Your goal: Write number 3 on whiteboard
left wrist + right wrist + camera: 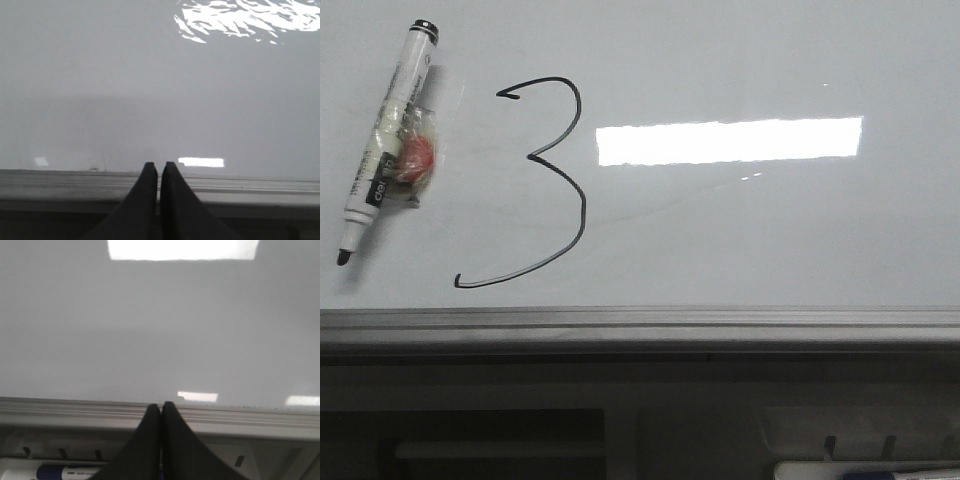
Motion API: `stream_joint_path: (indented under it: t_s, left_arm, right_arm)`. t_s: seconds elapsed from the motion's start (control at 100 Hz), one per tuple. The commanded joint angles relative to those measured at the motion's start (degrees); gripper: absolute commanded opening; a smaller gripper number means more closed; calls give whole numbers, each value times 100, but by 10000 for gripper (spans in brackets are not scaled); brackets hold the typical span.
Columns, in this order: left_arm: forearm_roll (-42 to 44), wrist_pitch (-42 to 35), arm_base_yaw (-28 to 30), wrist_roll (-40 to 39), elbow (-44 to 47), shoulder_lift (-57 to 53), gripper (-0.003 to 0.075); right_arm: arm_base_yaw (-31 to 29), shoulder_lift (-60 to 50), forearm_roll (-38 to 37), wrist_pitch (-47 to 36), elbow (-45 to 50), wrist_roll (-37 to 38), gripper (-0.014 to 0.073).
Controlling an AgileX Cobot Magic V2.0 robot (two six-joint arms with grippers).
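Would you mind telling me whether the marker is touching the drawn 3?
Apart. The front view shows bare whiteboard between the marker and the number 3.

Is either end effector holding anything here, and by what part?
Nothing. Both the left end effector and right end effector are shut and empty; the marker lies on the whiteboard.

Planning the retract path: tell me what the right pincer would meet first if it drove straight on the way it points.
Probably the whiteboard's grey edge strip, just ahead of the shut right pincer, then the bare whiteboard. Depth is unclear, so it might pass over the strip.
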Motion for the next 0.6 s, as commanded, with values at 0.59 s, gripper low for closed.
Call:
stream_joint_path:
  t_s: [0.59]
  left_arm:
    - [-40, -284, -4, -36, 71, -142, -21]
  right_arm:
    - [-25, -92, -12, -64, 180, 18, -43]
